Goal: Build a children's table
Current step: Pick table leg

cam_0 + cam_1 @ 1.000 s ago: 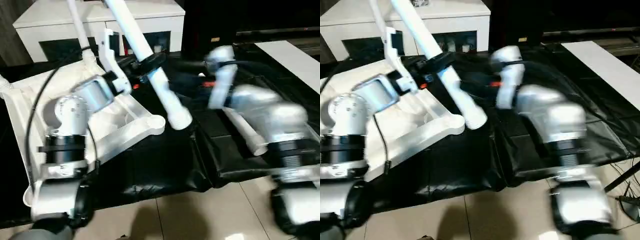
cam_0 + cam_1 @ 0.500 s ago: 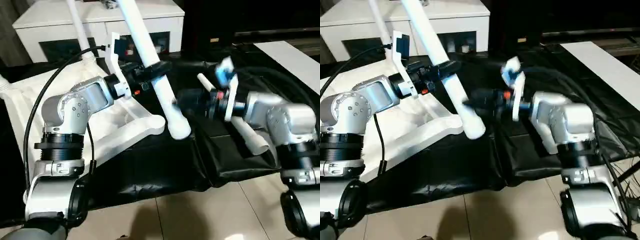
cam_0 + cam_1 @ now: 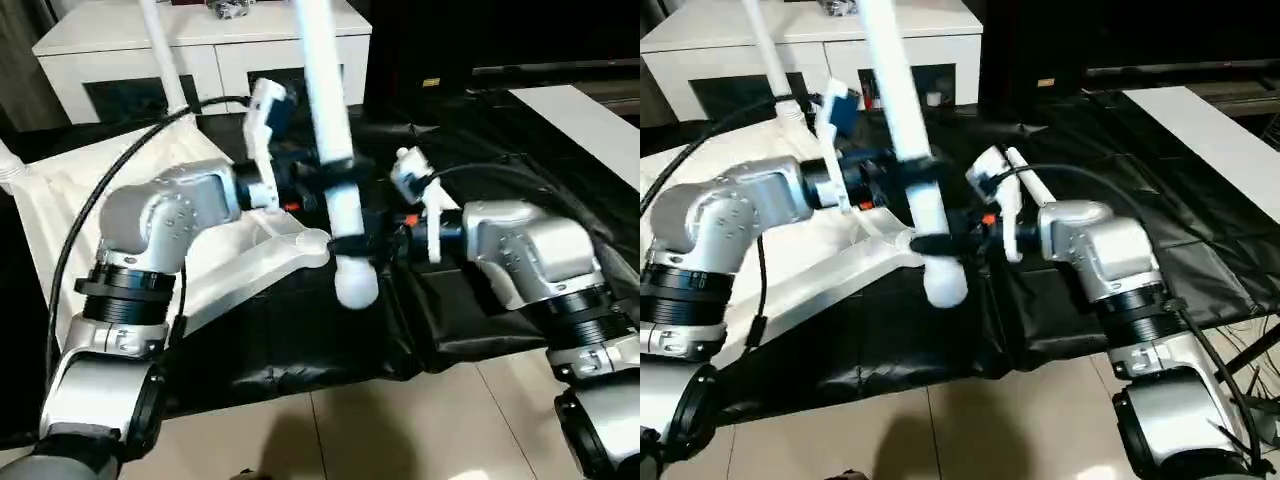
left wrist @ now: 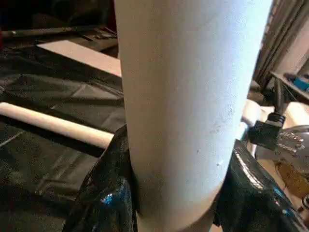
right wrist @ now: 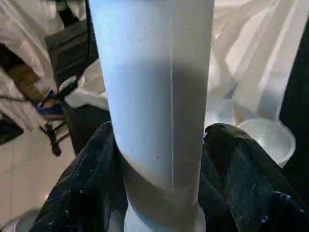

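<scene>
A white table leg stands nearly upright at centre frame, its long axis running from the top edge down to a rounded lower end hanging just above the black sheet. The left claw is clamped on it midway; the right claw is around it just below, near the end, but not yet closed. The upturned tabletop lies at left, a corner socket just beside the leg. The leg looks light, stiff and smooth, likely slippery; gripping low near the end seems best for steering.

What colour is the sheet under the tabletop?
Black sheet, glossy; clearest in the left eye view.
</scene>
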Robot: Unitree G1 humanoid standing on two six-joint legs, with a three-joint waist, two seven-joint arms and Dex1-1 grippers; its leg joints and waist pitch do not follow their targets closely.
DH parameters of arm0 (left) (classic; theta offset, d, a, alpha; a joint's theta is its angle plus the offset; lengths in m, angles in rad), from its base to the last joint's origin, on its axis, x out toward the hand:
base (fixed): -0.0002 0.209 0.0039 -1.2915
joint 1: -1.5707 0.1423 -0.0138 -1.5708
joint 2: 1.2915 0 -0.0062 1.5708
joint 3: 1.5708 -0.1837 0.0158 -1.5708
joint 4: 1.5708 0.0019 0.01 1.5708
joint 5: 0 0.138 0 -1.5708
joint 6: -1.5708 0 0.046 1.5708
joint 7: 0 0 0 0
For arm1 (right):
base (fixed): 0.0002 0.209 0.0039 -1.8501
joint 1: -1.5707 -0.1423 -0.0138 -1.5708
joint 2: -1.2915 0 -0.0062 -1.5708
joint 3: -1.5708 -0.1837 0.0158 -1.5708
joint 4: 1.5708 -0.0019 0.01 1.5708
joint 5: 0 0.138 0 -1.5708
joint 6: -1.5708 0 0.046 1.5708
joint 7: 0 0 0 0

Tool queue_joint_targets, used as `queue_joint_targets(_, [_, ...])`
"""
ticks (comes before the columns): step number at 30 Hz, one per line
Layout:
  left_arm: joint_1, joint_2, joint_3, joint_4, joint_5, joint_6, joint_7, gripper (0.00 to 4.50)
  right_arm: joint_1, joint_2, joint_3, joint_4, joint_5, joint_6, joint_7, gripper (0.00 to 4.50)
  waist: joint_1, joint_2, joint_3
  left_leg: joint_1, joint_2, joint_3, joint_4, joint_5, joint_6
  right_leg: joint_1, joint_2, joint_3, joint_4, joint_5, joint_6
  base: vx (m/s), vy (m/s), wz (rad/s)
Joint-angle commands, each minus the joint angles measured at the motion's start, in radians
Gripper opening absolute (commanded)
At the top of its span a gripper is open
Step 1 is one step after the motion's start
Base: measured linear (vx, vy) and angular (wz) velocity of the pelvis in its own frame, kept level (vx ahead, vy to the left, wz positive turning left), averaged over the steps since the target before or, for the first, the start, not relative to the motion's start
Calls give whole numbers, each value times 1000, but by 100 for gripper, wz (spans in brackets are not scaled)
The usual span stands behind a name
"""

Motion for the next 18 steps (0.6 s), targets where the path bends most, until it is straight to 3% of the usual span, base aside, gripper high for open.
queue_joint_targets(1, [-3, 12, -11, -32, 11, -19, -20, 182, -12, -13, 17, 3, -20, -11, 10, 259, 0, -17, -79, 13, 5, 6, -60, -87, 23, 66, -43, 31, -67, -52, -249, 0, 0, 0])
queue_joint_targets(9, [-4, 7, -10, -41, -1, -17, -30, 182, -6, -16, 45, 14, -38, -23, 34, 192, 0, -20, -79, 12, 4, 6, -59, -72, 29, 67, -42, 31, -64, -34, -253, 0, 0, 0])
queue_joint_targets(18, [-4, -2, -1, -57, -27, 0, -45, 182, -1, -5, 59, 26, -45, -37, 56, 184, 1, -22, -79, 12, 5, 5, -59, -71, 31, 67, -43, 30, -62, -20, -262, 0, 0, 0])
